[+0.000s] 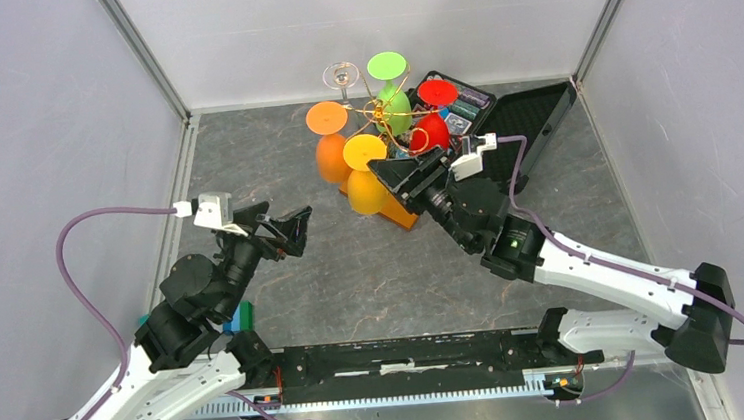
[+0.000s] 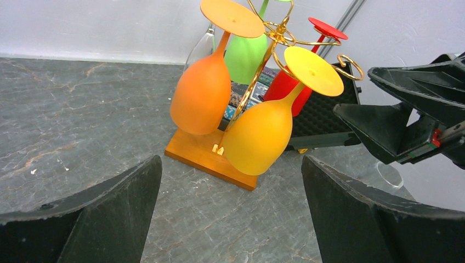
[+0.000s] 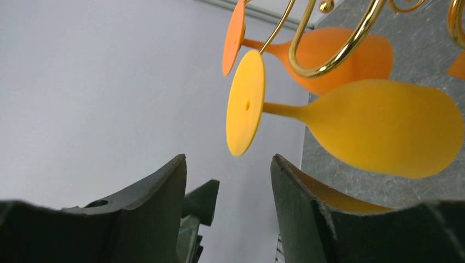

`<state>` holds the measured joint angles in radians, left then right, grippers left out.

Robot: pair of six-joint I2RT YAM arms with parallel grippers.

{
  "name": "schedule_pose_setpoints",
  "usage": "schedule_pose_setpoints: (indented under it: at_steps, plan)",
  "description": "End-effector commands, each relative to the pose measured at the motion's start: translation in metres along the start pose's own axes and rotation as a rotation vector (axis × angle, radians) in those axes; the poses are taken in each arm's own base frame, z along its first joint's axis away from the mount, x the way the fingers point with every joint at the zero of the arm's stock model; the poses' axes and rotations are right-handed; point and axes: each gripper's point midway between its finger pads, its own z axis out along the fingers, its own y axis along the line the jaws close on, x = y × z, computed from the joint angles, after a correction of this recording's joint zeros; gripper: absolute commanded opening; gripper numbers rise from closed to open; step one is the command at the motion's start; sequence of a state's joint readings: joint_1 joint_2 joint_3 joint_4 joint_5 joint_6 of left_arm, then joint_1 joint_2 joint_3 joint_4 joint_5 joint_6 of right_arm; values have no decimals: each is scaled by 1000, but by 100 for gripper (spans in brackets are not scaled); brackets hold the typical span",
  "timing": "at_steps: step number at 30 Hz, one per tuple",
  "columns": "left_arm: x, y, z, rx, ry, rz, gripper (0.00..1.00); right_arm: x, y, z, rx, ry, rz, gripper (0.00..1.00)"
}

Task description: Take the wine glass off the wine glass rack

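Rack base [image 1: 401, 215] — mostly hidden

A black case [image 1: 485, 109] is sitting open at the far right of the grey, marble-veined table [image 1: 353, 272], its foam-lined lid [image 1: 541, 111] swinging out toward the right wall. Small coloured items [image 1: 463, 113] are lying inside, too small to tell apart. Pale walls [image 1: 40, 116] are enclosing the table, with metal strips [image 1: 140, 48] running up the far corners

Two white-and-black arms
Left arm [image 1: 160, 372] and right arm [image 1: 603, 270]: white links, black joints, black jaws, purple cables [image 1: 122, 210], white wrist cameras [image 1: 213, 210].
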<state>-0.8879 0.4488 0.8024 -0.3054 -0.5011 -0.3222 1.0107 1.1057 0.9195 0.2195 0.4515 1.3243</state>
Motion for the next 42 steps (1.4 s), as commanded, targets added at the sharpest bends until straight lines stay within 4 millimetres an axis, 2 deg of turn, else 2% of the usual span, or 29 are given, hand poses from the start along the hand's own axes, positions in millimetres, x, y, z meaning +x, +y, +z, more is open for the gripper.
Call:
schedule_pose_setpoints:
  at_steps: [1, 6, 12, 19, 28, 37, 42]
  plan:
    - [-10, 3, -1, -27, -38, -46, 100, -22, 16, 12, -6, -127, 43, 59]
    - [-10, 6, -2, -36, -42, -48, 100, -28, 9, 16, 13, -173, 52, 48]
    - [-8, 7, -2, -42, -38, -38, 100, -32, 12, 21, -14, -214, 31, 41]
    - [-9, 11, -4, -56, -40, -29, 100, -26, 10, 29, -4, -204, 20, 33]
    - [-12, 12, -6, -59, -49, -41, 100, -23, 16, 33, -14, -192, 20, 1]
    - [-13, 13, -6, -64, -57, -44, 100, -33, 34, 27, -54, -217, 40, 0]
    - [-12, 14, -5, -70, -55, -42, 100, -24, 53, 37, -67, -172, 56, 0]
